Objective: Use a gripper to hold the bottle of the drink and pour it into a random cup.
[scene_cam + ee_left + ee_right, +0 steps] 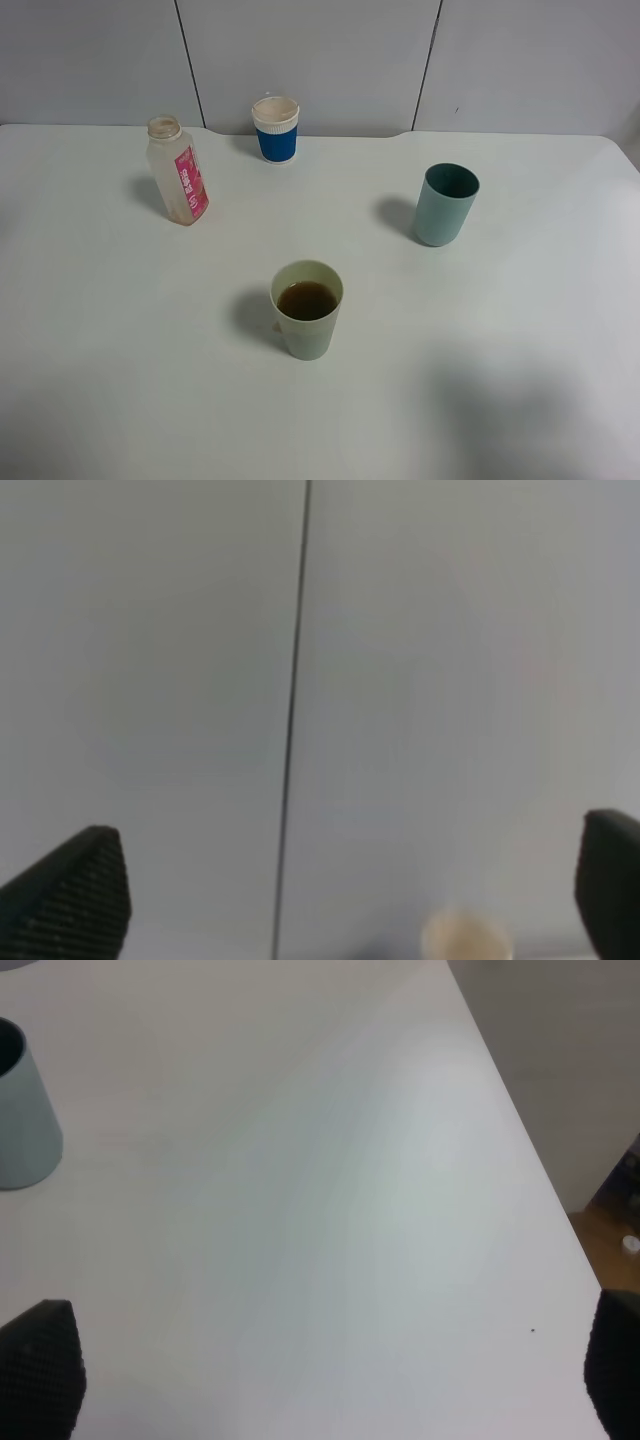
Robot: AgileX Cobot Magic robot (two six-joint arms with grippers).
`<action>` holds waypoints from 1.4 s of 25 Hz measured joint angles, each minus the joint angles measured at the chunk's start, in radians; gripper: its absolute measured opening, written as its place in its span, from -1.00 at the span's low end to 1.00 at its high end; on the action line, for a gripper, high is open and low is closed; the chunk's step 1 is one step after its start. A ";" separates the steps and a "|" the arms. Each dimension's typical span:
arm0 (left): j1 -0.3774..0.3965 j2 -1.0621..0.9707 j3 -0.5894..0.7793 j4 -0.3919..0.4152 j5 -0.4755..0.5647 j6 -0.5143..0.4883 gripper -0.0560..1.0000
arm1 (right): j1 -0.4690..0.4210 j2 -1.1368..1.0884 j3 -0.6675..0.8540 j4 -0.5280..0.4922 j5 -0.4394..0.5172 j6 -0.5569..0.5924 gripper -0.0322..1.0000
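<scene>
Nearest, the yellow-green cup (307, 309) already held brown drink; both hands, left (350, 900) and right (330, 1380), gaped released, so a careless sweep toward the bottle (177, 172) at ten o'clock risked spilling it

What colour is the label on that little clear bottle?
Bright pink with white markings; the bottle shows best in the exterior high view.

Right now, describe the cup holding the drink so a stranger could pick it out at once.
On the white table, three cups stand around the middle. The pale yellow-green cup is the one nearest the front edge, apart from the others. Unlike the teal-grey tumbler and the blue-sleeved paper cup, it holds brown liquid.
</scene>
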 joint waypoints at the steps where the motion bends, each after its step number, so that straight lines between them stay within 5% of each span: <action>1: 0.000 -0.028 0.000 0.005 0.039 0.011 0.71 | 0.000 0.000 0.000 0.000 0.000 0.000 1.00; 15: 0.000 -0.372 0.001 0.115 0.590 0.012 0.71 | 0.000 0.000 0.000 0.000 0.000 0.000 1.00; 35: 0.000 -0.604 -0.051 0.066 1.085 0.008 0.71 | 0.000 0.000 0.000 0.000 0.000 0.000 1.00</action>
